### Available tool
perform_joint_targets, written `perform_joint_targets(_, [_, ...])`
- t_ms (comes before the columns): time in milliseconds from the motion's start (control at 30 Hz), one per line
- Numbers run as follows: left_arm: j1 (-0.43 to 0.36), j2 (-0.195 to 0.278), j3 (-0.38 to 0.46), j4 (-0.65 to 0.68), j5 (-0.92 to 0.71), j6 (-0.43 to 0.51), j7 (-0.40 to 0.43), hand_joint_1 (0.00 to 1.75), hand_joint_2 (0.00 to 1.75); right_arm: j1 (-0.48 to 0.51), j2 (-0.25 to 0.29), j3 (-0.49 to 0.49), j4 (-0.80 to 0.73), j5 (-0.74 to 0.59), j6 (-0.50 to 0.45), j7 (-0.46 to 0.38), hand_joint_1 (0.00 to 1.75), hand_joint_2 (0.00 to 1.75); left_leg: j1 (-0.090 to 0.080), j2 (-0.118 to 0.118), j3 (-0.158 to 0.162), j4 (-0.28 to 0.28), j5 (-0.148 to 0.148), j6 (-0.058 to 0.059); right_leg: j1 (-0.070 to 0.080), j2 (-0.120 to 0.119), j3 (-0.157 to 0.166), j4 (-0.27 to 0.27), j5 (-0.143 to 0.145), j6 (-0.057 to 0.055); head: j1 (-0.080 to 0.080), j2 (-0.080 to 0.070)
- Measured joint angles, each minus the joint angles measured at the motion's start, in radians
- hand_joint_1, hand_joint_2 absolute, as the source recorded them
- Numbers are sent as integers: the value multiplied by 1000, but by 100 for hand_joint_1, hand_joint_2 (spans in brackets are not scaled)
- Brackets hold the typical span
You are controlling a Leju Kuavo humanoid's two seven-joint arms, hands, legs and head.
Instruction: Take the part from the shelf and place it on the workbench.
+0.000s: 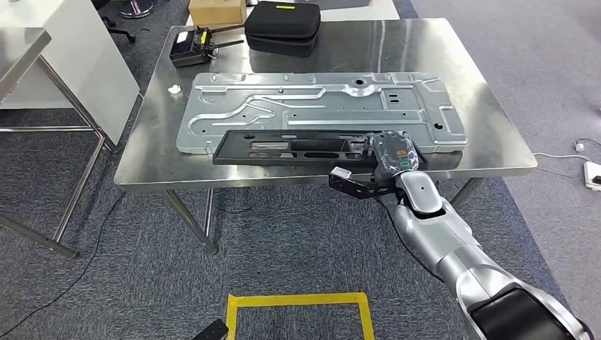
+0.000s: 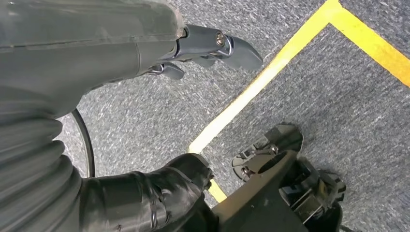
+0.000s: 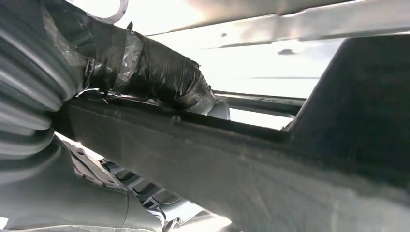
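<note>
The long black plastic part (image 1: 290, 147) is held over the steel workbench (image 1: 489, 152) near its front edge, its far side over a large grey metal plate (image 1: 319, 99). My right hand (image 1: 393, 154) holds the part's right end. In the right wrist view the taped thumb (image 3: 159, 72) lies over the rim of the black part (image 3: 241, 159), with the fingers below it. My left hand (image 2: 96, 96) hangs over the carpet holding nothing, with its fingers (image 2: 212, 46) spread away from the thumb.
At the back of the bench stand a black zip case (image 1: 282, 27) and a black device with antennas (image 1: 191, 48); a cardboard box stands on a white table behind the bench. A second steel table (image 1: 21, 49) stands at the left. A yellow tape square (image 1: 298, 301) marks the carpet in front.
</note>
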Motion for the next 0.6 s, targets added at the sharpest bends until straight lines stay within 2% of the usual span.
perform_joint_targets(33, [0,0,0,0,0,0,1,0,175,-6,4,-2,8,0,-2,0,175,175,0,0,-18,42,-26,-4,-3,-1,2,-4,3,-7,0,0])
perform_joint_targets(100, [0,0,0,0,0,0,3,0,175,-19,13,-5,23,-1,-9,2,175,175,1,1,-78,176,-91,-8,0,-1,2,-4,3,-15,0,0])
perform_joint_targets(133, [0,0,0,0,0,0,4,0,175,-24,18,-6,30,-1,-13,4,175,175,1,1,-105,236,-111,-10,1,0,1,-3,2,-16,0,0])
perform_joint_targets(167, [0,0,0,0,0,-1,4,0,175,-29,21,-6,36,-1,-17,6,175,175,1,1,-120,265,-113,-11,2,1,1,-1,1,-17,0,0])
perform_joint_targets(200, [0,0,0,0,0,-1,5,0,175,-33,24,-7,41,-1,-21,8,175,175,1,1,-116,254,-95,-10,3,2,2,2,-1,-17,0,0])
perform_joint_targets(233, [-1,0,0,0,0,-1,5,0,175,-38,25,-8,45,-2,-26,9,175,175,1,1,-93,203,-62,-8,3,2,2,6,-4,-15,0,0])
perform_joint_targets(300, [-1,0,0,0,0,-1,7,0,175,-49,26,-14,49,-7,-37,10,175,175,-1,1,-27,64,-2,-1,5,3,1,14,-11,-10,0,0])
perform_joint_targets(333, [-1,0,0,0,0,-1,8,0,175,-55,26,-19,50,-11,-41,10,175,175,-2,1,-5,17,12,3,7,3,-1,18,-13,-6,0,0])
perform_joint_targets(367, [-1,0,0,0,0,-2,9,0,175,-61,26,-24,49,-14,-43,10,175,175,-4,1,6,-6,15,6,8,3,-4,21,-14,-2,0,0])
perform_joint_targets(433, [2,0,0,0,-1,-2,10,0,175,-71,25,-31,48,-17,-43,10,175,175,-6,0,7,-11,15,14,9,4,-6,21,-12,6,0,0])
perform_joint_targets(500, [3,0,0,0,-1,-3,10,0,175,-80,24,-36,46,-17,-42,10,175,175,-2,1,10,-20,21,24,8,5,-11,34,-25,15,0,0])
perform_joint_targets(533, [1,0,0,0,-1,-3,10,0,175,-86,23,-38,45,-17,-40,10,175,175,0,2,12,-25,23,29,7,5,-25,63,-44,21,1,0])
perform_joint_targets(600, [-1,-1,0,0,-3,-4,10,0,175,-92,21,-41,45,-15,-33,14,175,175,1,2,13,-28,25,35,3,4,-78,175,-100,30,1,0])
